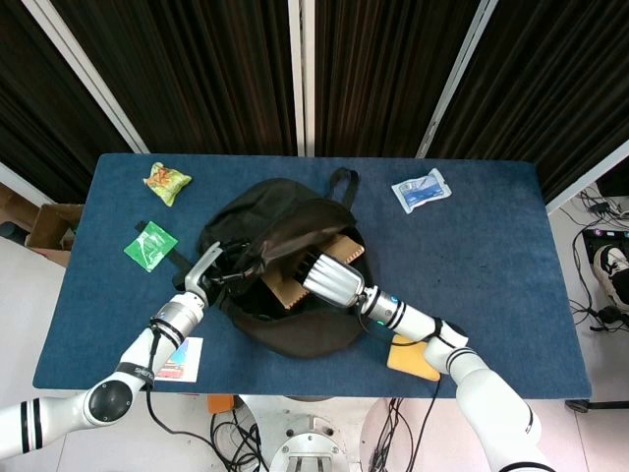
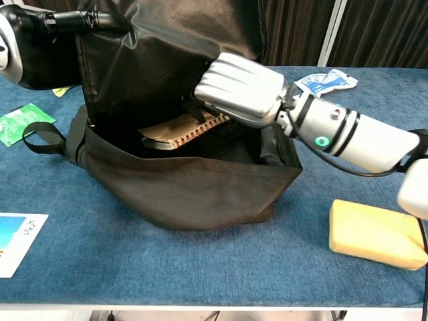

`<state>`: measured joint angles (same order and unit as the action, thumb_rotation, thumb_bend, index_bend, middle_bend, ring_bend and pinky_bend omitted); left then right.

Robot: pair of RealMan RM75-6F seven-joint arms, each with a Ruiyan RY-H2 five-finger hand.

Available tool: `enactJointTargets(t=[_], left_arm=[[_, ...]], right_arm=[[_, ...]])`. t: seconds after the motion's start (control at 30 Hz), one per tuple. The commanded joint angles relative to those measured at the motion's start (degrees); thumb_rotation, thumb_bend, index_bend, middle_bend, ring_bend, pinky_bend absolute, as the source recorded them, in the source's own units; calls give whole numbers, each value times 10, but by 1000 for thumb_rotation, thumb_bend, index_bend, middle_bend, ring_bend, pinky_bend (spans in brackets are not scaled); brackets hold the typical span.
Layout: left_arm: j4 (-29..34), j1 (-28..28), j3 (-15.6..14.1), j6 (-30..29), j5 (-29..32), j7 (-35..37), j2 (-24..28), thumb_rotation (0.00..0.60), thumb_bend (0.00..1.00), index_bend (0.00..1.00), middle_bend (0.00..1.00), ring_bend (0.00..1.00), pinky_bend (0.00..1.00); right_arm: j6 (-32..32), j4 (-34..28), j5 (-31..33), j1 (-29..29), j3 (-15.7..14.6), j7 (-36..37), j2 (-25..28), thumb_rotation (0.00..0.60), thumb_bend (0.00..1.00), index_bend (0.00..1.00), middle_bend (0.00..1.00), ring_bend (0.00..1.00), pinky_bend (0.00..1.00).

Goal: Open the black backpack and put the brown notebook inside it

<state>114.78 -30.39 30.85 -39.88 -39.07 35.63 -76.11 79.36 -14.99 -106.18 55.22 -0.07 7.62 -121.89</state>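
Note:
The black backpack (image 1: pixel 285 329) (image 2: pixel 194 194) lies mid-table with its mouth gaping toward me. My left hand (image 1: pixel 208 267) (image 2: pixel 40 40) grips the upper flap and holds it lifted. My right hand (image 1: pixel 329 278) (image 2: pixel 241 90) reaches into the opening and holds the brown notebook (image 1: pixel 295 285) (image 2: pixel 182 130). The notebook is tilted and most of it is inside the bag, one end resting low in the cavity. The fingers of my right hand are visible against the notebook.
A yellow sponge (image 1: pixel 413 359) (image 2: pixel 374 234) lies right of the bag under my right forearm. A white-blue packet (image 1: pixel 421 190) (image 2: pixel 324 81) sits at the back right. Green packet (image 1: pixel 149 245), yellow-green snack bag (image 1: pixel 166 182) and a card (image 1: pixel 177 359) (image 2: pixel 17 241) lie on the left.

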Motion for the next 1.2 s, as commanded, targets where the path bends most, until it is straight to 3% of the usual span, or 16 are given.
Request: enactJointTargets(t=[0.03, 0.17, 0.23, 0.37, 0.57, 0.93, 1.2], left_arm=[[4, 3, 2, 13, -2, 14, 7, 600, 575, 660, 635, 489, 332], [3, 3, 2, 24, -1, 29, 13, 600, 575, 660, 631, 489, 334], [1, 3, 2, 25, -2, 33, 14, 600, 574, 659, 628, 488, 334], [-8, 2, 1, 28, 1, 44, 13, 600, 575, 657, 617, 483, 334], [-24, -1, -4, 30, -2, 52, 9, 600, 574, 646, 602, 475, 334], [-45, 5, -21, 21, -31, 49, 6, 600, 573, 631, 573, 456, 333], [-73, 5, -71, -20, -142, -31, -7, 600, 573, 550, 484, 371, 324]], right_arm=[[-23, 15, 21, 7, 8, -18, -21, 600, 476, 879, 675, 563, 448], [-43, 13, 49, 4, 21, -34, -44, 600, 318, 759, 576, 473, 331], [-40, 5, 62, -1, 29, -33, -50, 600, 184, 593, 471, 374, 265], [-26, -24, 84, -19, 39, -10, -50, 600, 26, 353, 313, 239, 216], [-6, -112, 98, -66, 32, 0, -10, 600, 0, 141, 197, 107, 129], [89, -406, 61, -179, -41, -84, 199, 600, 0, 80, 169, 69, 104], [209, -541, 37, -296, -100, -126, 367, 600, 0, 133, 232, 82, 175]])
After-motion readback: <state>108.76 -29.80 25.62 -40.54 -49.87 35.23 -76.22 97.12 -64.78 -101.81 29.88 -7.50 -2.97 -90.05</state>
